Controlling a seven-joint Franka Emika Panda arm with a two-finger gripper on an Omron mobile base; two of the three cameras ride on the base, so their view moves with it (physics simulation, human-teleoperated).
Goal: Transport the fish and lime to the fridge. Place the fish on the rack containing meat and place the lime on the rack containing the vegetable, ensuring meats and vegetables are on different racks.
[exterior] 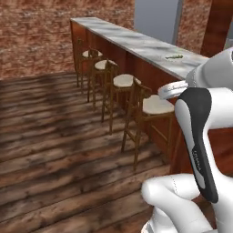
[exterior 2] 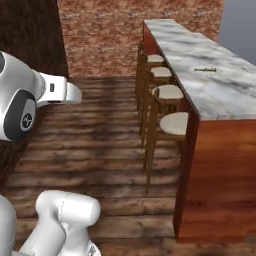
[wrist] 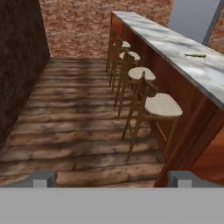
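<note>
Gripper (wrist: 112,179): fingertips at the bottom of the hand view, spread wide, nothing between them
Fish (wrist: 195,55): small slim greenish shape lying on the marble counter (wrist: 175,43), upper right of the hand view
Stools (wrist: 162,105): four in a row along the counter's left side
Floor (exterior: 54,136): dark wooden planks
Back wall (exterior 2: 100,35): red brick

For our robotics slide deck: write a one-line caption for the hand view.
Open gripper looks along a marble counter bearing the fish, four stools alongside on plank floor.
</note>
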